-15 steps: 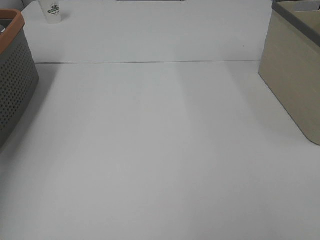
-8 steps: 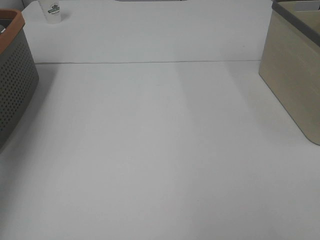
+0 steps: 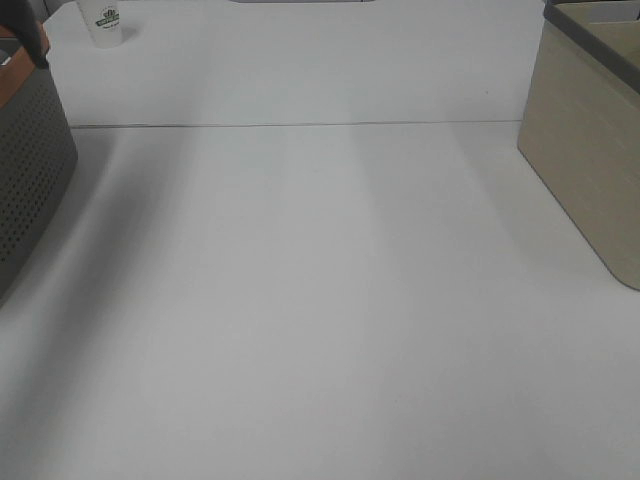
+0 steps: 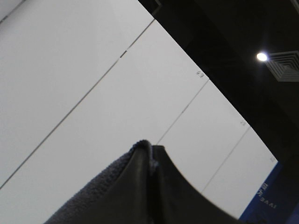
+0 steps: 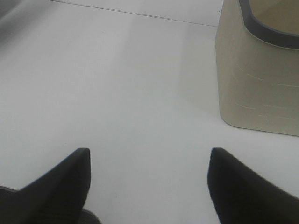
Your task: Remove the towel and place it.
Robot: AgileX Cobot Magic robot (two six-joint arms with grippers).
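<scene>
In the left wrist view my left gripper is shut, its two dark fingers pressed together on a fold of the dark charcoal terry towel. That camera points up at a white wall and a dark ceiling. In the exterior view a dark shape shows at the top left corner, just above the grey basket; I cannot tell whether it is the arm or the towel. My right gripper is open and empty, well above the white table. It is out of the exterior view.
The grey perforated basket with an orange rim stands at the left edge. A beige bin with a grey rim stands at the right, also in the right wrist view. A white paper cup stands at the back left.
A dark shape has come into view above the basket's rim at the top left, and a shadow has spread over the left of the table. Nothing else has moved.
</scene>
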